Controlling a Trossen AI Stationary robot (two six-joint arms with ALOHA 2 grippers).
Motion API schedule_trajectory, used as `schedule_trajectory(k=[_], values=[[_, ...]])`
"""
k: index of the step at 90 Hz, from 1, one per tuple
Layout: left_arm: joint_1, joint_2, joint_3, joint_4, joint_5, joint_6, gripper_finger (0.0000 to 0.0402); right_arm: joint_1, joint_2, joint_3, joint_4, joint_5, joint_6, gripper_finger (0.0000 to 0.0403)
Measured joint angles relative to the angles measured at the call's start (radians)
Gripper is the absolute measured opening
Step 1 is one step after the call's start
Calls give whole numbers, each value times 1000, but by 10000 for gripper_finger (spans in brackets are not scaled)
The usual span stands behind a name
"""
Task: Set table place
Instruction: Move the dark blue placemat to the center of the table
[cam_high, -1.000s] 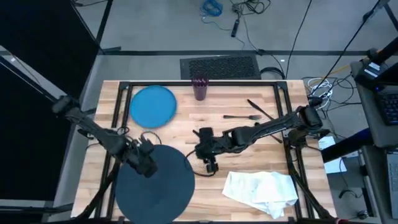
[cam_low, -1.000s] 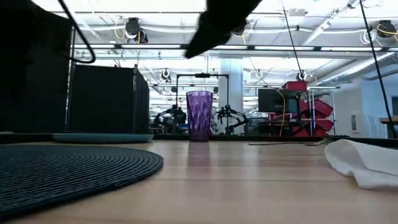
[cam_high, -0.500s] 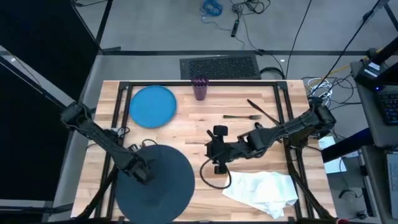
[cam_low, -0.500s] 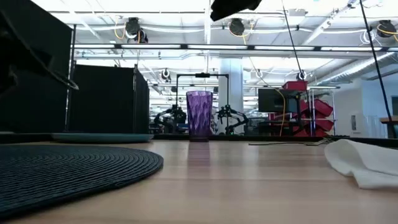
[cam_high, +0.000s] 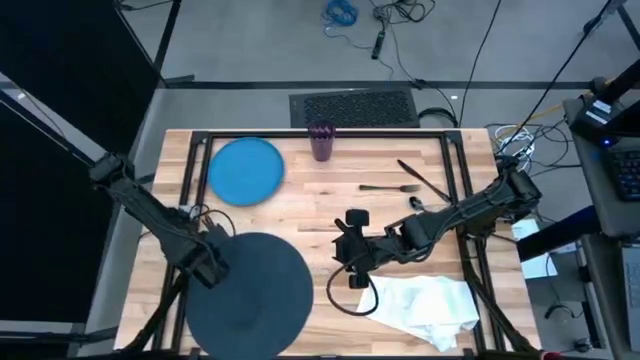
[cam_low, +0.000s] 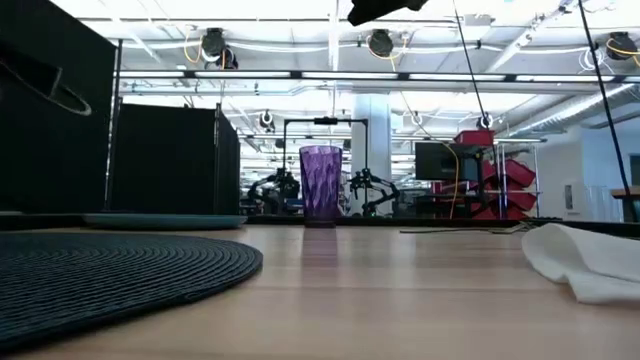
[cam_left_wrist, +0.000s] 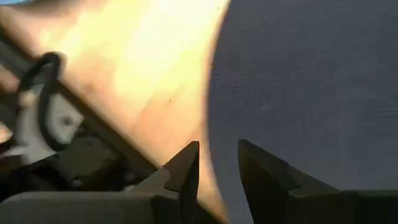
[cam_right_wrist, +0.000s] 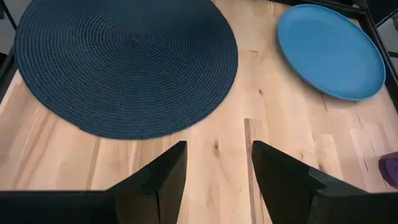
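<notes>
- Our right claw (cam_high: 352, 262) hangs above the bare middle of the table (cam_high: 300, 205), its fingers (cam_right_wrist: 163, 177) apart and holding nothing; under it we see only plain planks.
- Just beside this claw, toward the near right corner, lies the crumpled white napkin (cam_high: 425, 308), whose edge runs close to the table's front edge.
- On its other side sits the big dark mat (cam_high: 250, 295); a strip of open wood separates the mat's round edge from the claw.
- Our left claw (cam_high: 205, 265) rests over the left edge of that mat, fingers (cam_left_wrist: 183, 174) parted with a narrow gap and empty, close to the black frame along the table's left side.
- Farther back, the blue plate (cam_high: 246, 171) lies flat at the far left, clear of the mat, with bare wood between them.
- The purple cup (cam_high: 321, 142) stands upright at the far edge, just beside the plate.
- The fork (cam_high: 390, 187) and a second piece of cutlery (cam_high: 422, 178) lie at the far right, well apart from the napkin.
- We find the widest open room in the middle, between cup, cutlery and mat.
</notes>
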Motion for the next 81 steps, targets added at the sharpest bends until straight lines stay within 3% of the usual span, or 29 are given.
schedule_trajectory(k=[30,54,73,81], values=[[90,-118,-8,52,-19,-145,94,1,0,0,-22,-4,8,169],[201,-109,-173,239,12,-125,94,1,0,0,-23,-6,2,169],[221,-108,-216,392,34,-65,94,21,0,0,-24,-7,-2,169],[221,-103,-218,368,31,-65,94,23,0,0,-23,-9,-14,169]])
